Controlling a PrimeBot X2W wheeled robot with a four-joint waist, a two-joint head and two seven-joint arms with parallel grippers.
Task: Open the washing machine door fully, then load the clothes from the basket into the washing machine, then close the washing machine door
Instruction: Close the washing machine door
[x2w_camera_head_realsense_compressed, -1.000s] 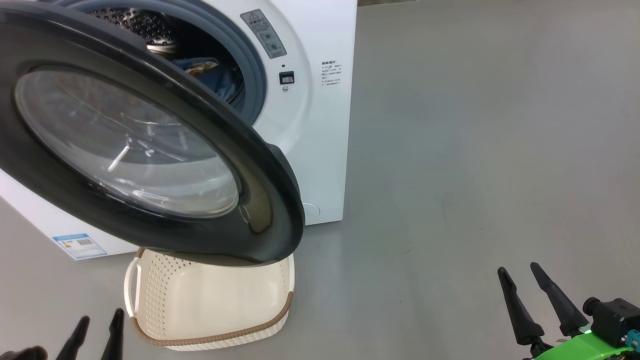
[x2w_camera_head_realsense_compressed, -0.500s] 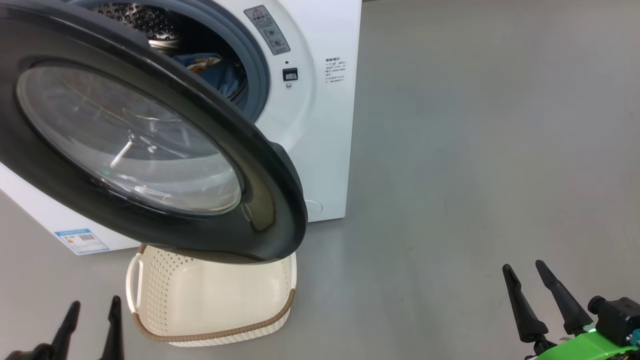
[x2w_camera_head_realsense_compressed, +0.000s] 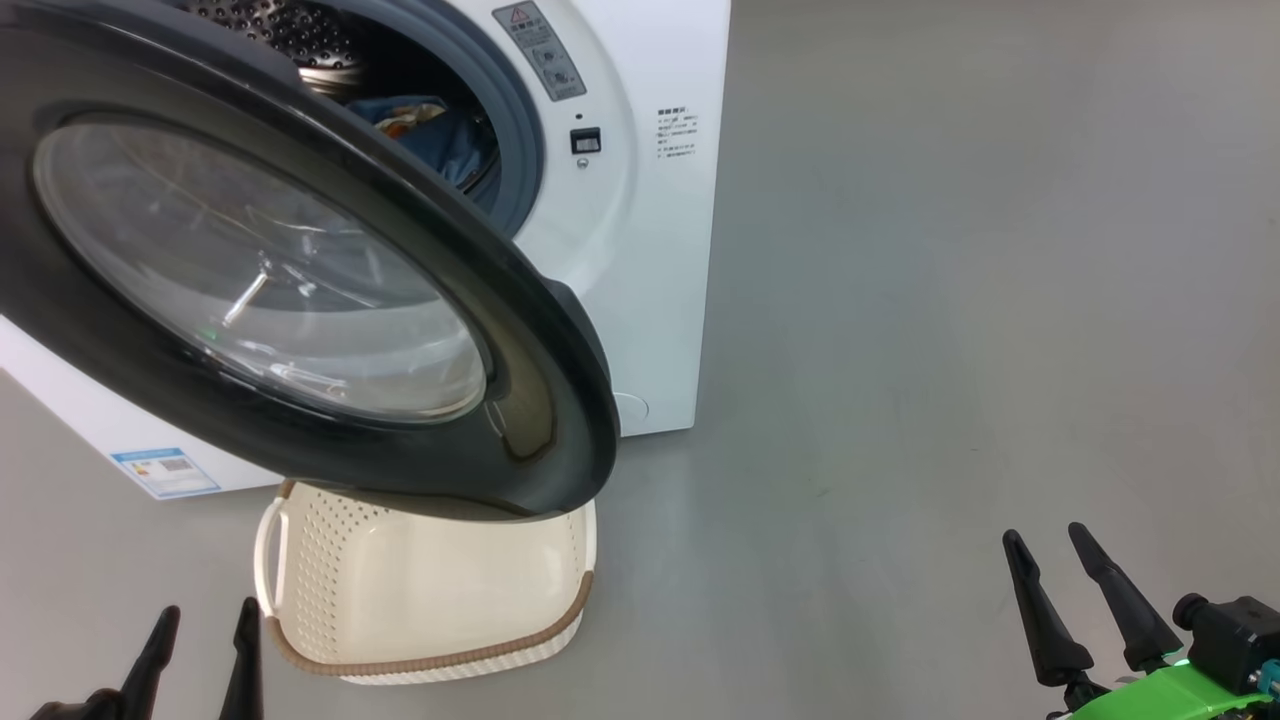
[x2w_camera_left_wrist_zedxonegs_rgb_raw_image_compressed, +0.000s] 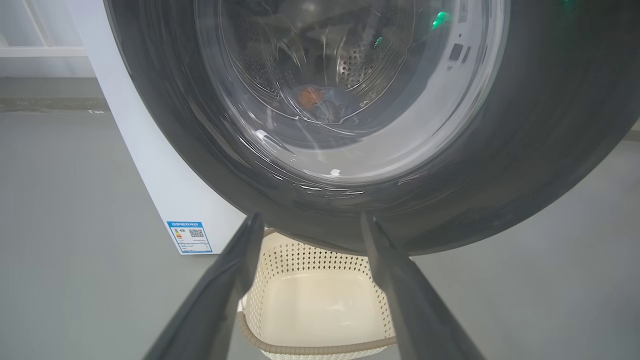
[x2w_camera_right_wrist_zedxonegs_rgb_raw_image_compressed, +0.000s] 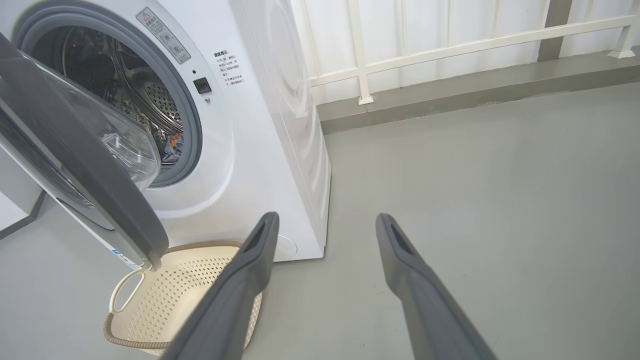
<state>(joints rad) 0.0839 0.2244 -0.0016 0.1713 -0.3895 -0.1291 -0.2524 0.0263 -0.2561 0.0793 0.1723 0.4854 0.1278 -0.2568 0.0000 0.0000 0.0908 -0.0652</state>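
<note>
The washing machine (x2w_camera_head_realsense_compressed: 650, 260) stands white at the upper left, and the clothes (x2w_camera_head_realsense_compressed: 432, 128) lie as blue printed fabric inside its drum. The washing machine door (x2w_camera_head_realsense_compressed: 540, 400), round and glossy black with a glass bowl, hangs open over the basket (x2w_camera_head_realsense_compressed: 430, 662). No fabric shows in the part of the cream basket that the door leaves in sight. My left gripper (x2w_camera_head_realsense_compressed: 209, 607) is open at the lower left, just left of the basket. My right gripper (x2w_camera_head_realsense_compressed: 1043, 531) is open at the lower right, far from everything. In the left wrist view my left gripper (x2w_camera_left_wrist_zedxonegs_rgb_raw_image_compressed: 310, 220) points at the door (x2w_camera_left_wrist_zedxonegs_rgb_raw_image_compressed: 525, 150) and the basket (x2w_camera_left_wrist_zedxonegs_rgb_raw_image_compressed: 320, 345).
Bare grey floor (x2w_camera_head_realsense_compressed: 950, 300) stretches to the right of the machine. A white railing (x2w_camera_right_wrist_zedxonegs_rgb_raw_image_compressed: 450, 47) on a raised kerb runs behind it in the right wrist view. A blue label (x2w_camera_head_realsense_compressed: 165, 472) marks the machine's lower corner.
The head view has drifted a little, so the whole scene sits slightly higher and further right. Both grippers stay open and empty, and the door has not visibly swung.
</note>
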